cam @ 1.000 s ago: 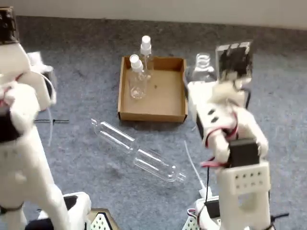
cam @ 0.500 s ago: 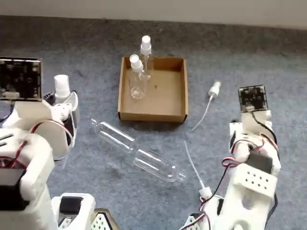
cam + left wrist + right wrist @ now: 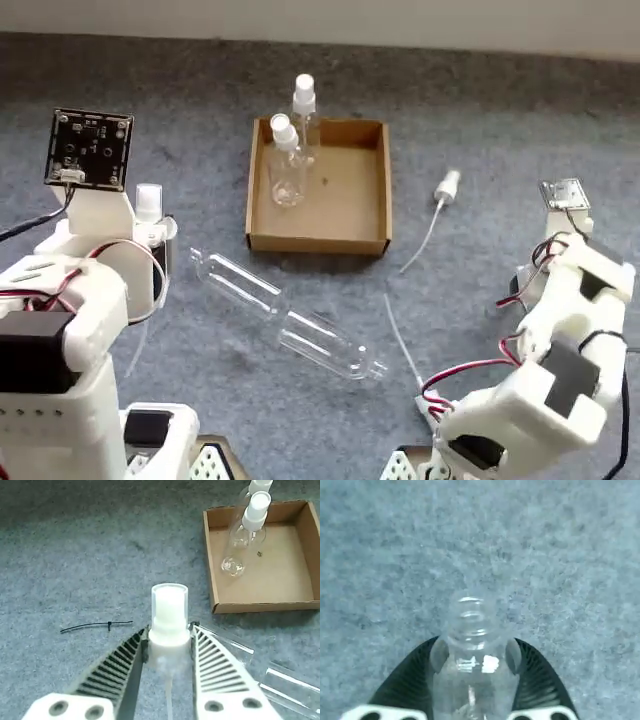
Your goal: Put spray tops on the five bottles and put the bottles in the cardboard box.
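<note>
Grey carpet is covering the table, and from above I am seeing the box (image 3: pixel 318 243) in the middle with two capped bottles (image 3: pixel 286 170) standing at its far left corner. Two bare bottles (image 3: pixel 285 315) are lying end to end on the carpet just in front of the box, and a loose top (image 3: pixel 447 185) is lying beside the box toward the right arm (image 3: pixel 560 330). The left arm (image 3: pixel 70 300) is sitting well apart from the right, carrying a white top (image 3: pixel 148 203) upright. Looking through the left wrist, I am watching the left gripper (image 3: pixel 169 636) with its fingers clamped on that top's collar, nozzle up and tube (image 3: pixel 168 695) hanging down between them; a black cable tie (image 3: pixel 95 626) is lying on the carpet beyond. Through the right wrist, the right gripper (image 3: pixel 475 652) is pinching a clear bottle (image 3: pixel 470 612) below its neck, fingers closed on it and the mouth open. I am judging the step in hand to be capping this bottle. To do it well, I am planning to bring the two arms together over bare carpet, hold the bottle steady and upright, thread the tube into the mouth first, then lower the top squarely so the collar is seating on the neck rather than skewing. The tube looks flexible, so I am expecting it to catch on the rim if I am rushing.
</note>
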### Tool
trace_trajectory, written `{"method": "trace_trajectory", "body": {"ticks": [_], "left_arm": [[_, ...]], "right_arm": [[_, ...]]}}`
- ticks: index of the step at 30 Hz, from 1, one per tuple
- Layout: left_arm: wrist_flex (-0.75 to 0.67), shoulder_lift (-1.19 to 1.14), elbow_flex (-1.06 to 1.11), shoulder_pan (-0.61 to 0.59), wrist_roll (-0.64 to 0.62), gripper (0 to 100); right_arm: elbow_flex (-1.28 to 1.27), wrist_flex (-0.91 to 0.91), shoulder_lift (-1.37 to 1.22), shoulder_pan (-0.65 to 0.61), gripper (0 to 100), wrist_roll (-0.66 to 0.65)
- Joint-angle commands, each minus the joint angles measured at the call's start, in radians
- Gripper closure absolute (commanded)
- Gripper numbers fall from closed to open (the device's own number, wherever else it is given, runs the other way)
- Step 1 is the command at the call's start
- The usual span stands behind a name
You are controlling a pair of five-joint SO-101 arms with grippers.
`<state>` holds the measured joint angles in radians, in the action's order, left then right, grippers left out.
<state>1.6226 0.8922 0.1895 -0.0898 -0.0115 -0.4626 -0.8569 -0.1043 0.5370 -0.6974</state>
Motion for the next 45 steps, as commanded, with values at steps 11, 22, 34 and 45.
{"method": "trace_trajectory", "body": {"ticks": [11,22,34,45], "left_arm": [[0.003,0.012,-0.002,0.015,0.009,96],[0.003,0.012,-0.002,0.015,0.009,96],[0.003,0.012,-0.002,0.015,0.006,96],[0.003,0.012,-0.002,0.015,0.008,96]], "right_arm": [[0.289,-0.343,-0.016,0.007,75.9,-0.008],[0.311,-0.364,-0.022,0.008,73.8,-0.015],[0.283,-0.357,-0.024,-0.008,73.8,-0.055],[0.203,-0.286,-0.024,-0.024,73.8,-0.055]]}}
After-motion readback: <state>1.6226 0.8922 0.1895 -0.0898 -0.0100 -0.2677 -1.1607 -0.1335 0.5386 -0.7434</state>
